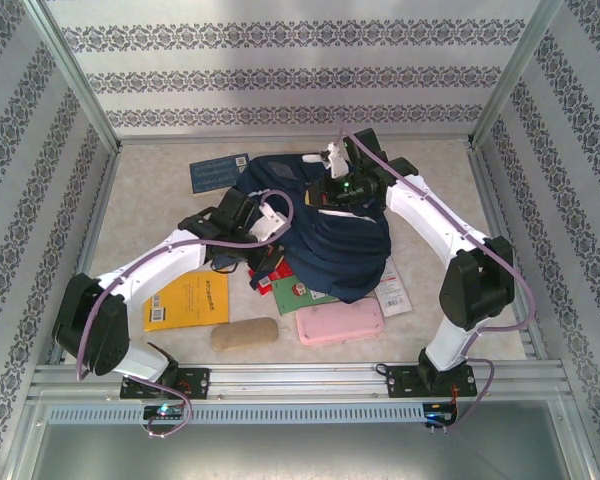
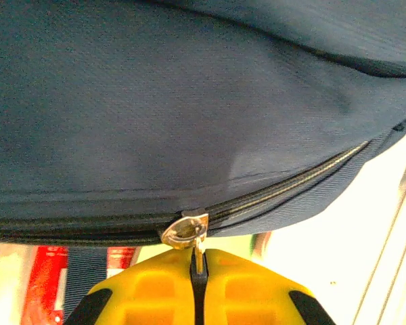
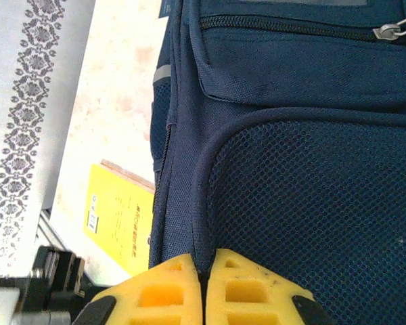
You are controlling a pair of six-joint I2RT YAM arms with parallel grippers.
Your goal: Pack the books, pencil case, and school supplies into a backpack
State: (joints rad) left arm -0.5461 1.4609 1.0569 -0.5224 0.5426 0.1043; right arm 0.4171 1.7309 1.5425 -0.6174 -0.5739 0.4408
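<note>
At table centre my left gripper (image 2: 199,263) pinches shut on the backpack (image 1: 330,240) zipper pull (image 2: 187,229), my right gripper (image 3: 203,269) clamps its seam (image 3: 197,203), while the yellow book (image 1: 187,300) and pink pencil case (image 1: 340,322) at six o'clock await packing.

One backpack (image 1: 330,250). Three books in sight: one yellow book (image 1: 185,300), one dark blue book (image 1: 218,172), and one green book (image 1: 305,298) partly under the backpack. One pink case (image 1: 340,322). One tan pouch (image 1: 245,333). Two small packets: one white packet (image 1: 392,295) and one red packet (image 1: 261,284). Two arms, each with one pincer: the left pincer (image 2: 199,267) and the right pincer (image 3: 203,271).
</note>
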